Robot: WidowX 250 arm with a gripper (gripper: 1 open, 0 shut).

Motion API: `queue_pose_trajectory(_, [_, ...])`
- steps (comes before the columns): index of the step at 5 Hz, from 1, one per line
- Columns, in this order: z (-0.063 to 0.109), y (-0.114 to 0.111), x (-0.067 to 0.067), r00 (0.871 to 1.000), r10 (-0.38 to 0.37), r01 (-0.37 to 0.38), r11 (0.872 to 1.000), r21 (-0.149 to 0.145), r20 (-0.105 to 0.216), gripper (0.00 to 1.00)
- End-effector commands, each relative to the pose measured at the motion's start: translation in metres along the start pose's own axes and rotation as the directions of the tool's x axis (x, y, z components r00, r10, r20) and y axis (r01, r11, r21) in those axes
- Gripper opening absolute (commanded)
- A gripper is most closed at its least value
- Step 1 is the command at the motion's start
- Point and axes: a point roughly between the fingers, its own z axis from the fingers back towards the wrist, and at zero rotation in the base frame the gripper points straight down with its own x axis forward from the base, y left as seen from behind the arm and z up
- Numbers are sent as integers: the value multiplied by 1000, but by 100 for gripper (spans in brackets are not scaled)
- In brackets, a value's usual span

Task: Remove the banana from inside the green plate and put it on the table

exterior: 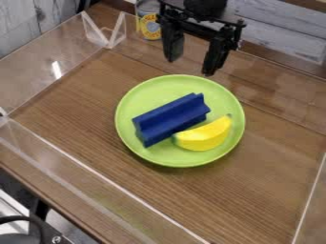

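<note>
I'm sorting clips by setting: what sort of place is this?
Probably a robotics lab or test bench: a robot gripper above a wooden table, clear plastic walls around it.

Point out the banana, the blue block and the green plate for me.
Banana [201,136]: camera view, middle of its yellow side.
Blue block [171,119]: camera view, ridged middle.
Green plate [132,99]: camera view, bare left part.

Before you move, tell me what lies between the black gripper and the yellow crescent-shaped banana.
In the camera view, the blue ridged block lies partly between the gripper and banana, with bare green plate beside it.
</note>
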Motion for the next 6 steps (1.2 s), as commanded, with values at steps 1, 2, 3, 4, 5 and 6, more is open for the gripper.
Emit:
queue_pose_trajectory(1, [-9,-1,-8,999,-47,47,999,1,6,100])
queue_pose_trajectory(2, [-21,-4,-19,991,-129,129,992,7,21,100])
queue_pose_trajectory(3, [-35,-3,-24,983,-183,182,983,18,35,100])
queue_pose_trajectory(4, [-42,-2,-27,978,-204,203,979,20,41,100])
queue_pose_trajectory(5, [-47,-1,-30,976,-215,214,977,18,48,100])
queue_pose_trajectory(6, [-50,0,-33,974,-220,220,975,10,52,100])
